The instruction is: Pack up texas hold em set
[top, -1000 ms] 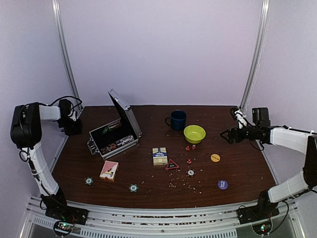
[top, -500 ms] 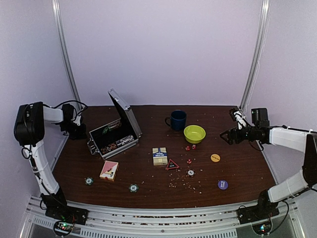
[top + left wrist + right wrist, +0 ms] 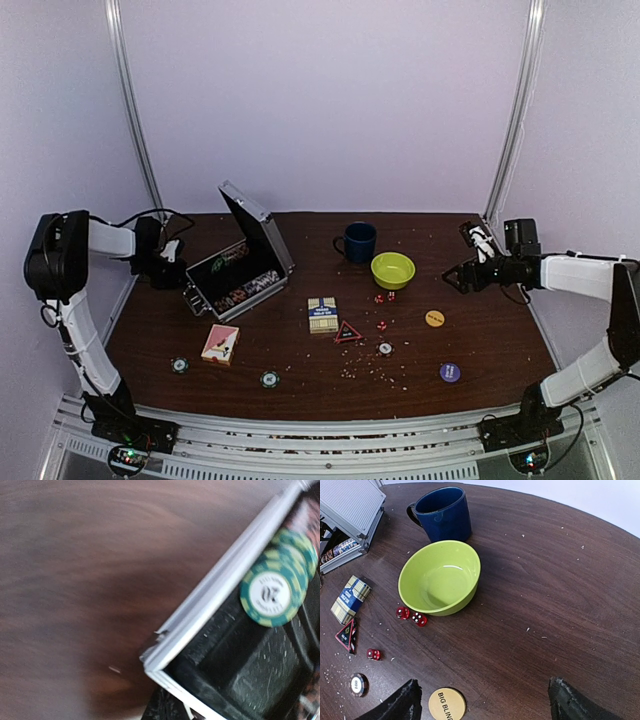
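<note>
1. The brown bench (image 3: 490,340) carried everything, with pale crumbs scattered over its near middle.
2. The left fingers (image 3: 170,265) were closed on nothing, right at the left corner of the briefcase; whether they touched it could not be told.
3. The right fingers (image 3: 570,702) stood wide apart and empty, above the bench's right side, well apart from the case.
4. The silver briefcase (image 3: 240,272) sat at the rear left of the bench, its lid raised and its black inside showing. A row of chips, one green and marked 20 (image 3: 272,594), lay in it near the left corner.
5. The dark blue mug (image 3: 442,512) stood upright just behind the yellow-green bowl (image 3: 440,577), both right of the case.
6. The blue card box (image 3: 322,314) lay flat at mid-bench. The red card box (image 3: 220,343) lay left of it, in front of the case.
7. Five loose chips lay on the bench: two green ones (image 3: 179,365) near the front left, a white-centred one (image 3: 357,683), a yellow "BIG BLIND" one (image 3: 447,705) and a blue one (image 3: 450,372).
8. The red triangle (image 3: 348,333) lay just right of the blue card box.
9. Two red dice (image 3: 411,615) sat side by side at the bowl's foot, and a third lay nearer the triangle.
</note>
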You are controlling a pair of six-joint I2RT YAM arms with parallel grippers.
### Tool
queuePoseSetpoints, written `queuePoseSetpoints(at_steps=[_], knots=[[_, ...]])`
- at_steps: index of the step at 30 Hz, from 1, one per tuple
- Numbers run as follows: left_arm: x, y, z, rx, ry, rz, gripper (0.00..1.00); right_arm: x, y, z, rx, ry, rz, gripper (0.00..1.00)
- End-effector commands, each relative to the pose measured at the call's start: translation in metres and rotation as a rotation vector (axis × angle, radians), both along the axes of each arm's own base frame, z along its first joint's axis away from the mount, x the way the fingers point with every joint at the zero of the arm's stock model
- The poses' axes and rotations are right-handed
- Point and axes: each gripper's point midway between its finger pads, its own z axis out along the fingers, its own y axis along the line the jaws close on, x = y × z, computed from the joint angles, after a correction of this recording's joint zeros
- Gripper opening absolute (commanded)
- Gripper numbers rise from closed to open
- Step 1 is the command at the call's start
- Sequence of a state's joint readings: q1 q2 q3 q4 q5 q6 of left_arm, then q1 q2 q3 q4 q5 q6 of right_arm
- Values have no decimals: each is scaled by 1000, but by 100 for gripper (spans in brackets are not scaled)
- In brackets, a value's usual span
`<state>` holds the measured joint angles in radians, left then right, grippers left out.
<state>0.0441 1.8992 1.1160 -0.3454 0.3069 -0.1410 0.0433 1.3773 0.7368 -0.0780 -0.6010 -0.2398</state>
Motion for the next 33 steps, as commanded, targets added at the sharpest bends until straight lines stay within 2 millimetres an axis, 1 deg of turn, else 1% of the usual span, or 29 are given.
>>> queuePoseSetpoints(at_steps=[1,4,8,18,21,23,24,26,28,30,33], knots=[[-37,-57,0,-55,38,-162,0,5,4,2,11,16,34,87],[-49,-69,3,-58,37,-190,0,4,6,-1,20,28,44,87],[-57,-81,8,-65,26,-227,0,4,7,0,24,26,50,87],[-60,-111,18,-86,-15,-309,0,3,5,1,14,20,45,86],[-64,-121,17,-89,-11,-334,0,4,5,1,13,22,43,86],[-67,-128,16,-89,-8,-352,0,3,6,4,11,15,53,84],[-68,-131,17,-90,-8,-358,1,3,9,10,16,5,69,83],[-70,-136,17,-94,-8,-367,1,0,23,27,33,-31,134,82],[-72,-143,19,-102,-15,-375,2,0,44,45,24,-76,198,82],[-74,-149,20,-104,-20,-386,2,4,73,57,-25,-102,273,81],[-76,-154,19,-101,-21,-388,2,10,123,69,-125,-120,380,81]])
